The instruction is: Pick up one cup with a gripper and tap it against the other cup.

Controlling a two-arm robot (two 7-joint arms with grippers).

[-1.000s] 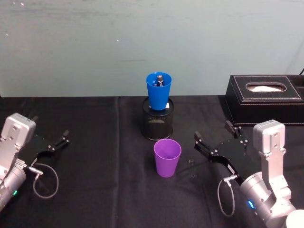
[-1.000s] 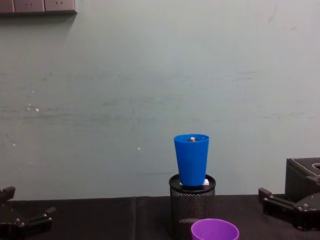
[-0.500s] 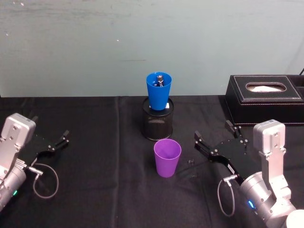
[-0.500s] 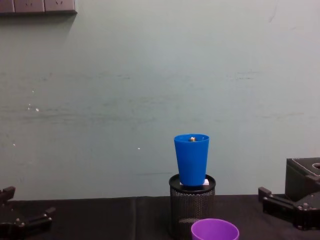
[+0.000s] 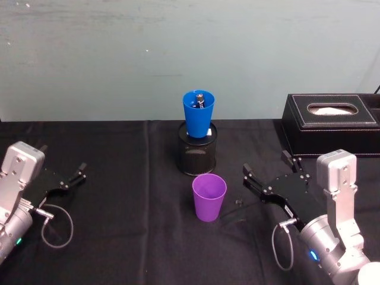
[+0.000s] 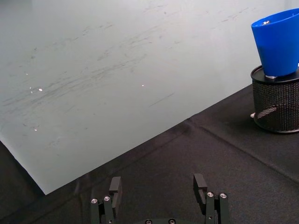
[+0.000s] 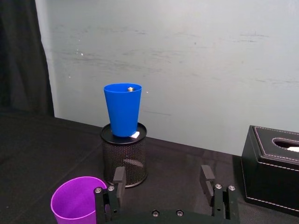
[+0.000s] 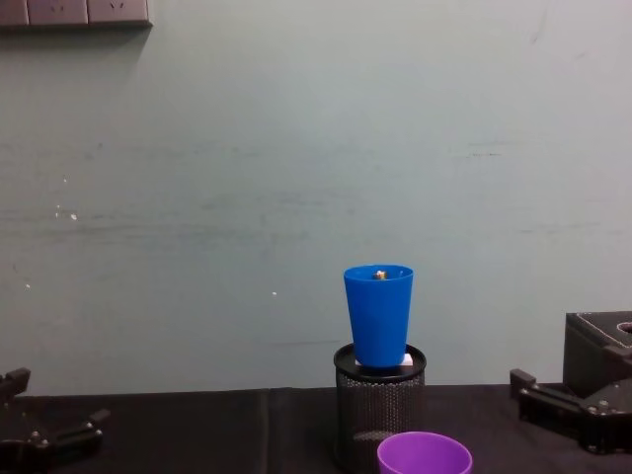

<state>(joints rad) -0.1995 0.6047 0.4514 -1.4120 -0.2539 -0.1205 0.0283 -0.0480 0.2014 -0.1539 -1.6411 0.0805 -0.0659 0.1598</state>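
The purple cup (image 5: 209, 196) stands upright on the black cloth at the middle, also seen in the chest view (image 8: 425, 454) and right wrist view (image 7: 77, 204). The blue cup (image 5: 198, 113) sits upright on the flat, closed top of a black mesh holder (image 5: 197, 155) just behind it. My right gripper (image 5: 266, 175) is open, low over the cloth a short way right of the purple cup, apart from it. My left gripper (image 5: 79, 171) is open at the far left, holding nothing. The blue cup (image 7: 123, 109) rises beyond the right fingers (image 7: 118, 178).
A black tissue box (image 5: 329, 123) stands at the back right, behind the right arm. A small dark clip (image 5: 238, 202) lies on the cloth between the purple cup and the right gripper. A pale green wall closes the back.
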